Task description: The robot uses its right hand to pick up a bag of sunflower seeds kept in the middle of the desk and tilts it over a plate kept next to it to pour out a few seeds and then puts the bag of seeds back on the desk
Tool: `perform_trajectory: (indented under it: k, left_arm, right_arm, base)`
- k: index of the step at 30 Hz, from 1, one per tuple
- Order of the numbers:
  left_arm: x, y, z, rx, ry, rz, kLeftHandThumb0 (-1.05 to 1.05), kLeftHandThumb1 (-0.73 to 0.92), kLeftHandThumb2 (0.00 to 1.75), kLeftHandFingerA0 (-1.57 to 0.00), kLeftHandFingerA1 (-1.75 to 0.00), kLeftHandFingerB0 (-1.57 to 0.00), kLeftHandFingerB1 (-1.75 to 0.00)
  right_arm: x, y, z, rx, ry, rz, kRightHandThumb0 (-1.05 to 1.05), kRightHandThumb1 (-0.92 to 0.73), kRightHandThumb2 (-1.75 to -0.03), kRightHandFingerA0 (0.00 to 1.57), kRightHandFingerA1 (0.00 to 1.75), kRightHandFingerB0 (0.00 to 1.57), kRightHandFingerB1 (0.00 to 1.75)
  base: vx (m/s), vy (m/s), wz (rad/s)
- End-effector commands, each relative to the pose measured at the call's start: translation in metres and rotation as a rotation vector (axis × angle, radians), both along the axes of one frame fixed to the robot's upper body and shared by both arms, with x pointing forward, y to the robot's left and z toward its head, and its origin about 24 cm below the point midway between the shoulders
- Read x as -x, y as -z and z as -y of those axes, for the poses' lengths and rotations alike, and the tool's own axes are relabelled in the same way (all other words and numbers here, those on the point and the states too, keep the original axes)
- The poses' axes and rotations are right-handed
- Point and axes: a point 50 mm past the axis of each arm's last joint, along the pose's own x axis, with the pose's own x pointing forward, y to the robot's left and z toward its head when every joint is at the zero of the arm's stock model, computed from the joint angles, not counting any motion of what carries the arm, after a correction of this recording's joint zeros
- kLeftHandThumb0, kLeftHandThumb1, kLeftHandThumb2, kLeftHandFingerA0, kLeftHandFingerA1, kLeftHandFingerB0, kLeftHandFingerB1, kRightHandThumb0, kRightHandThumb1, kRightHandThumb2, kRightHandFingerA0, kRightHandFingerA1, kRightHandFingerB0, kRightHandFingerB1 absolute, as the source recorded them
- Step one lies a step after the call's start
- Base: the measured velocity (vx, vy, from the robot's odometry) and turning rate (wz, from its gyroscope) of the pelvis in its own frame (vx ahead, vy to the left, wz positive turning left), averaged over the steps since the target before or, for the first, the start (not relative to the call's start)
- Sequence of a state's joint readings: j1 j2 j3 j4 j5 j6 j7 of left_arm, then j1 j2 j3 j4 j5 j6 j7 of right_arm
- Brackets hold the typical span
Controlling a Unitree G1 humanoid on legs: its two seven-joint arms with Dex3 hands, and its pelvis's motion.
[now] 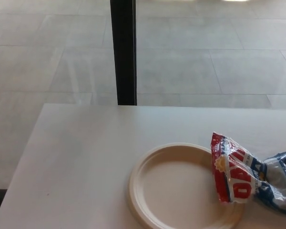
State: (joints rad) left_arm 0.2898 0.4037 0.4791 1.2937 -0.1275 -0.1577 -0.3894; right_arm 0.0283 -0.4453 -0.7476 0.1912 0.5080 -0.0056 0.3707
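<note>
A red, white and blue bag of sunflower seeds (245,174) lies crumpled on the white desk (86,157) at the right. Its red end rests on the right rim of a cream paper plate (171,188), which sits at the desk's near middle. The plate's inside looks bare. Neither of my hands shows in the head view.
A black vertical post (123,52) stands behind the desk's far edge. Pale tiled floor (205,62) lies beyond it. The desk's left edge runs diagonally down to the lower left corner.
</note>
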Motion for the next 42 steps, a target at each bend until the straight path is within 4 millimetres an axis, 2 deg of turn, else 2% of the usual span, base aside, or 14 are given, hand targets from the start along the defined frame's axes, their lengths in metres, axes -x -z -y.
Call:
perform_trajectory:
  k: [1,13,14,22,23,24,26,28,29,30,33,34,35,42]
  left_arm:
    - [0.001,-0.006,-0.005,-0.011,-0.019,0.076,-0.78,0.75,0.63,-0.43,-0.48,-0.25,-0.32]
    - [0.0,-0.005,-0.003,-0.005,-0.006,0.07,-0.83,0.61,0.97,-0.39,-0.58,-0.18,-0.45]
    - [0.0,-0.005,-0.003,-0.003,0.003,0.067,-0.78,0.75,0.63,-0.45,-0.47,-0.25,-0.32]
    - [-0.001,-0.004,-0.003,-0.022,0.025,0.06,-0.87,0.61,0.98,-0.41,-0.56,-0.19,-0.44]
    - [-0.001,-0.005,-0.003,-0.011,0.014,0.065,-0.81,0.73,0.63,-0.45,-0.48,-0.25,-0.31]
    - [0.0,-0.004,-0.003,0.002,-0.008,0.075,-0.84,0.6,0.96,-0.42,-0.57,-0.2,-0.45]
    - [0.0,-0.004,-0.002,0.0,-0.004,0.074,-0.83,0.6,0.97,-0.42,-0.57,-0.19,-0.45]
    - [0.005,-0.004,-0.002,0.001,-0.008,0.066,-0.82,0.72,0.62,-0.47,-0.48,-0.25,-0.31]
    - [0.005,-0.004,-0.002,-0.005,0.002,0.06,-0.86,0.59,0.97,-0.44,-0.58,-0.19,-0.44]
    - [0.005,-0.004,-0.002,-0.007,0.005,0.059,-0.81,0.72,0.62,-0.47,-0.48,-0.26,-0.32]
    - [0.004,-0.004,-0.002,-0.014,0.002,0.051,-0.79,0.74,0.63,-0.47,-0.46,-0.27,-0.32]
    - [0.004,-0.004,-0.002,-0.01,0.011,0.047,-0.79,0.58,0.96,-0.39,-0.56,-0.2,-0.45]
    - [0.004,-0.004,-0.002,-0.01,0.009,0.044,-0.8,0.73,0.62,-0.48,-0.46,-0.27,-0.32]
    - [0.005,-0.003,-0.001,-0.01,-0.007,0.042,-0.8,0.73,0.62,-0.48,-0.46,-0.28,-0.32]
  right_arm:
    - [-0.058,-0.021,-0.059,0.191,-0.378,-0.225,-0.97,-0.62,-0.97,0.0,0.05,0.0,0.0]
    - [-0.074,0.03,-0.095,0.315,-0.528,-0.467,-0.89,-0.58,-0.98,0.0,0.13,0.0,0.14]
    - [-0.075,0.033,-0.096,0.324,-0.53,-0.482,-0.91,-0.6,-0.98,0.0,0.11,0.0,0.12]
    - [-0.08,0.052,-0.094,0.367,-0.499,-0.574,-0.92,-0.63,-1.0,0.0,0.12,0.0,0.12]
    - [-0.08,0.053,-0.093,0.372,-0.496,-0.58,-0.93,-0.62,-1.02,0.0,0.14,0.0,0.12]
    - [-0.081,0.056,-0.092,0.389,-0.493,-0.59,-0.93,-0.64,-1.02,0.0,0.14,0.0,0.12]
    - [-0.081,0.057,-0.092,0.4,-0.496,-0.59,-0.93,-0.64,-1.02,0.0,0.14,0.0,0.14]
    - [-0.077,0.064,-0.091,0.402,-0.494,-0.614,-0.92,-0.64,-1.01,0.0,0.15,0.0,0.14]
    - [-0.077,0.065,-0.091,0.407,-0.494,-0.615,-0.91,-0.62,-1.01,0.0,0.16,0.0,0.16]
    - [-0.078,0.066,-0.093,0.414,-0.495,-0.617,-0.89,-0.61,-1.01,0.01,0.17,0.0,0.18]
    - [-0.078,0.068,-0.097,0.443,-0.508,-0.622,-0.93,-0.61,-1.01,0.0,0.13,0.0,0.13]
    - [-0.078,0.069,-0.1,0.449,-0.516,-0.627,-0.88,-0.58,-1.0,0.0,0.15,0.0,0.18]
    - [-0.079,0.07,-0.104,0.455,-0.533,-0.626,-0.86,-0.54,-0.82,0.0,0.13,0.0,0.16]
    - [-0.081,0.071,-0.115,0.501,-0.556,-0.616,-1.01,-0.62,-0.96,0.0,0.07,0.0,0.14]
  base:
    - [0.0,0.0,0.0]
    - [0.0,0.0,0.01]
    - [0.0,0.0,0.0]
    - [0.0,0.0,0.0]
    - [0.0,0.0,0.0]
    - [0.0,0.0,0.0]
    - [0.0,0.0,0.0]
    - [0.0,0.0,0.0]
    - [0.0,0.0,0.0]
    - [0.0,0.0,0.0]
    - [0.0,0.0,0.0]
    - [0.0,0.0,0.0]
    - [0.0,0.0,0.0]
    - [0.0,0.0,0.0]
